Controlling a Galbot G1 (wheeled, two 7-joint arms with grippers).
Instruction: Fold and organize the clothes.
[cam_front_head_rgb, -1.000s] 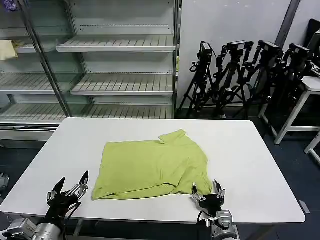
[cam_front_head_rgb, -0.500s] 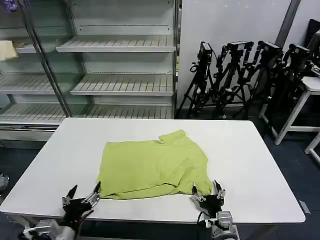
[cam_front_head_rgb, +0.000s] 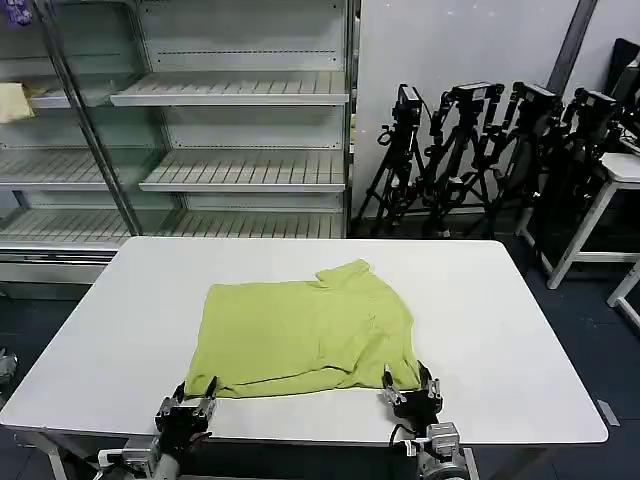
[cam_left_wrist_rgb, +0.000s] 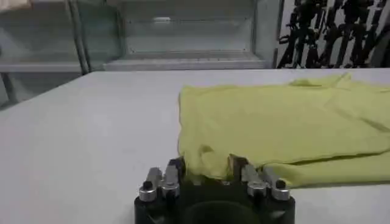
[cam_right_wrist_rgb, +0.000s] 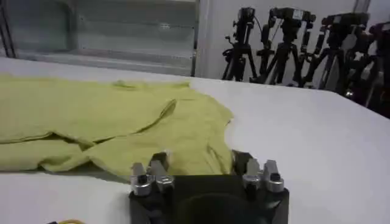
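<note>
Head view: white bench (cam_front_head_rgb: 520, 330), shirt (cam_front_head_rgb: 305, 335) flat mid-bench; shelves (cam_front_head_rgb: 240, 90) and tripods (cam_front_head_rgb: 480, 150) behind. Left claw (cam_front_head_rgb: 186, 409) and right claw (cam_front_head_rgb: 412, 390), fingers apart, at its near corners.
Wrist views: shirt hem between each claw's open fingers.

white table (cam_front_head_rgb: 500, 300) | empty shelving (cam_front_head_rgb: 230, 90) behind | tripods (cam_front_head_rgb: 480, 150) right

Bright, even light; soft wrist views

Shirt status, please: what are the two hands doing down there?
Left hand open at shirt's near left corner. Right hand open at near right corner. Shirt flat on white table, part-folded. Nothing in the way.
</note>
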